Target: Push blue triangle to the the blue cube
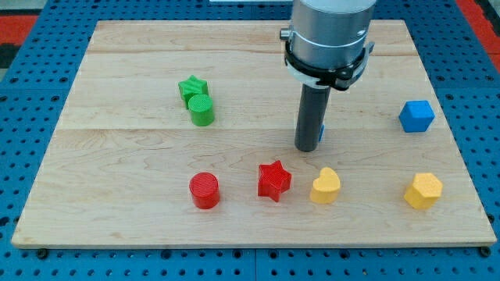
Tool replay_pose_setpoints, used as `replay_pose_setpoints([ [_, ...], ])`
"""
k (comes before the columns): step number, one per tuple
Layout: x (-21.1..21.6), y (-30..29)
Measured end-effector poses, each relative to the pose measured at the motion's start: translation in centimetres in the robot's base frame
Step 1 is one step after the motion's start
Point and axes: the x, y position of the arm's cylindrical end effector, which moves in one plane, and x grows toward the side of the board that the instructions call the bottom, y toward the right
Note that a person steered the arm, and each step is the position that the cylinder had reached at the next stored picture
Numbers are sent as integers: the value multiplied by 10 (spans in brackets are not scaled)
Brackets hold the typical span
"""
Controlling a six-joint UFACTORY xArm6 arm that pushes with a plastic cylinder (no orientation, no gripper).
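The blue cube (416,116) sits on the wooden board at the view's right. The blue triangle (321,132) is almost wholly hidden behind my rod; only a thin blue sliver shows at the rod's right edge. My tip (307,147) rests on the board at the centre right, touching or very close to that sliver, well to the left of the blue cube.
A green star (191,87) and green cylinder (201,110) stand together at the upper left. Along the bottom lie a red cylinder (205,190), red star (273,180), yellow heart (325,186) and yellow hexagon (423,190). The board (117,148) ends in blue pegboard.
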Motion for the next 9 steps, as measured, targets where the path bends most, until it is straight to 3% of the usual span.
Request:
replay_pose_setpoints([
  [5, -15, -35],
  [6, -29, -1],
  [8, -41, 123],
  [9, -15, 91],
])
